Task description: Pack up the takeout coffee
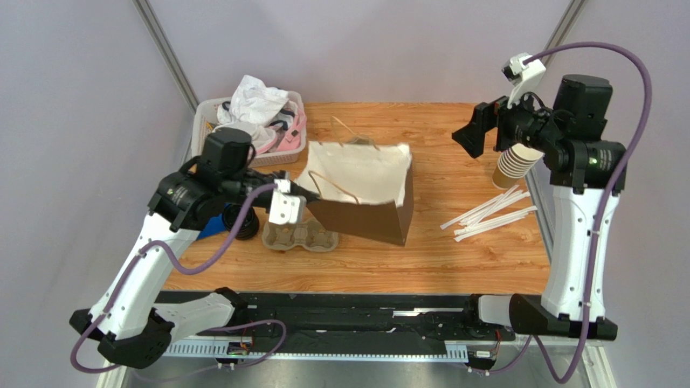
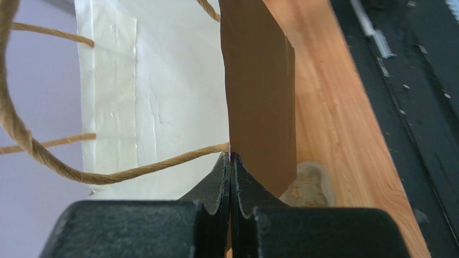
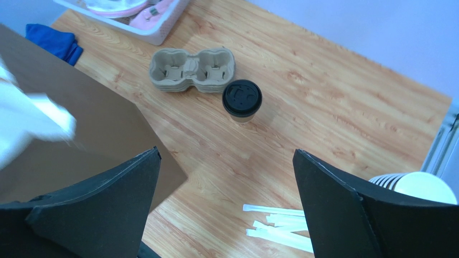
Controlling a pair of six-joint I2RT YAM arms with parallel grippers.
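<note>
The takeout coffee (image 3: pixel 242 100), a small tan cup with a black lid, stands upright on the table beside a pulp cup carrier (image 3: pixel 193 70). In the top view the bag hides it. The brown paper bag (image 1: pixel 360 194) with a white lining is held up over mid-table with its mouth tipped up. My left gripper (image 2: pixel 230 156) is shut on the bag's brown rim (image 2: pixel 261 107), next to a twine handle (image 2: pixel 134 172); from above it (image 1: pixel 306 194) is at the bag's left edge. My right gripper (image 3: pixel 226 150) hangs open and empty high over the right side (image 1: pixel 476 129), well away from the coffee.
A stack of lidless tan cups (image 1: pixel 516 166) stands under the right wrist, with wrapped straws (image 1: pixel 490 217) scattered beside it. A white basket (image 1: pixel 251 121) of odds and ends is at the back left. A blue cloth (image 3: pixel 54 43) lies near the carrier (image 1: pixel 300 236).
</note>
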